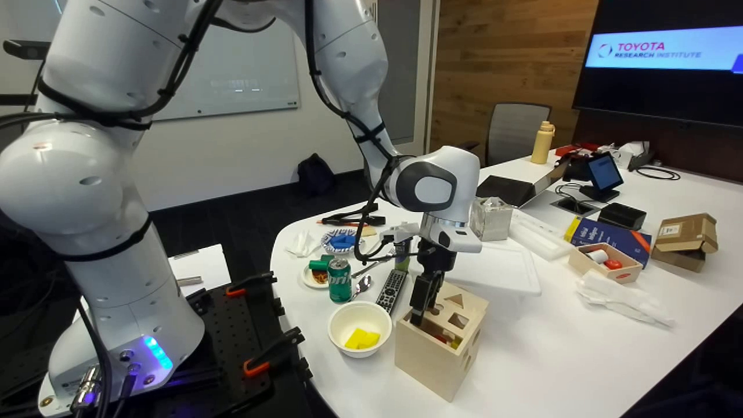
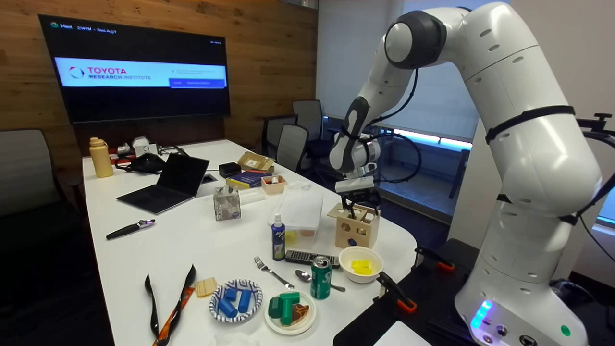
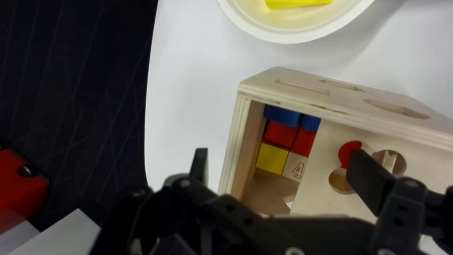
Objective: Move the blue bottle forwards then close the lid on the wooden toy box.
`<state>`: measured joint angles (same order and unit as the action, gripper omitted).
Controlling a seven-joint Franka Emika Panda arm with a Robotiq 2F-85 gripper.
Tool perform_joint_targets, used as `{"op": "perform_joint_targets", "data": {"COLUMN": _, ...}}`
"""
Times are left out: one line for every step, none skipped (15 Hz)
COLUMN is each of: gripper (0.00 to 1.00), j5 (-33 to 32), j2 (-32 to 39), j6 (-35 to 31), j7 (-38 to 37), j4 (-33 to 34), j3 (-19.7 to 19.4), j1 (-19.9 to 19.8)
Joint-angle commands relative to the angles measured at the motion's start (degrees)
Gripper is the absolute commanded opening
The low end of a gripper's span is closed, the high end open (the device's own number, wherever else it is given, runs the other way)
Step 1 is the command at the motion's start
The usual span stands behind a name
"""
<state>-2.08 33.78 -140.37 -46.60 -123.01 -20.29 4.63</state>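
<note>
The slim blue bottle [image 2: 278, 240] stands upright beside a clear plastic bin; it is out of the wrist view. The wooden toy box [image 1: 424, 357] stands near the table edge, also in an exterior view [image 2: 354, 231] and the wrist view [image 3: 304, 88]. Its lid [image 3: 315, 198] is slid partway open and sticks out past one side of the box [image 2: 333, 210]. Coloured blocks [image 3: 279, 136] show through the gap. My gripper [image 3: 279, 159] is open and empty, over the box top. One finger is beyond the box's open-end wall, the other over the lid's cut-outs. Fingertip contact is unclear.
A white bowl with yellow pieces [image 1: 361, 310] is close beside the box. A remote [image 2: 311, 258], a green can [image 2: 321, 278] and a spoon lie near it. The lidded plastic bin [image 2: 300, 211] stands between bottle and box. The table edge is close.
</note>
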Motion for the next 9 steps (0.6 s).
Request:
{"op": "perform_joint_targets", "data": {"gripper": 1.00, "j5": -1.36, "j2": -1.61, "j6": -2.45, "j7": -1.48, "j4": -1.90, "j3": 0.29, "j1": -0.59}}
{"op": "perform_joint_targets", "data": {"gripper": 1.00, "j5": -1.21, "j2": -1.29, "j6": -2.47, "j7": -1.35, "j4": -1.68, "j3": 0.41, "j1": -0.77}}
{"op": "perform_joint_targets", "data": {"gripper": 1.00, "j5": -1.04, "j2": -0.96, "j6": -2.34, "j7": -1.16, "j4": -1.46, "j3": 0.58, "j1": -1.01}}
{"op": "perform_joint_targets", "data": {"gripper": 1.00, "j5": -0.90, "j2": -0.68, "j6": -2.40, "j7": -0.92, "j4": -1.32, "j3": 0.76, "j1": -1.22}}
{"op": "perform_joint_targets", "data": {"gripper": 1.00, "j5": -0.81, "j2": -0.46, "j6": -2.57, "j7": -0.74, "j4": -1.25, "j3": 0.91, "j1": -1.34}}
{"op": "perform_joint_targets", "data": {"gripper": 1.00, "j5": -0.63, "j2": -0.11, "j6": -2.78, "j7": -0.26, "j4": -1.08, "j3": 1.24, "j1": -1.61}}
{"op": "perform_joint_targets", "data": {"gripper": 1.00, "j5": -0.45, "j2": 0.15, "j6": -2.86, "j7": -0.10, "j4": -0.94, "j3": 1.47, "j1": -1.76}}
{"op": "perform_joint_targets", "data": {"gripper": 1.00, "j5": -0.36, "j2": 0.40, "j6": -2.93, "j7": -0.05, "j4": -0.77, "j3": 1.64, "j1": -1.82}}
{"op": "perform_joint_targets", "data": {"gripper": 1.00, "j5": -0.32, "j2": 0.63, "j6": -2.99, "j7": 0.00, "j4": -0.67, "j3": 1.75, "j1": -1.87}}
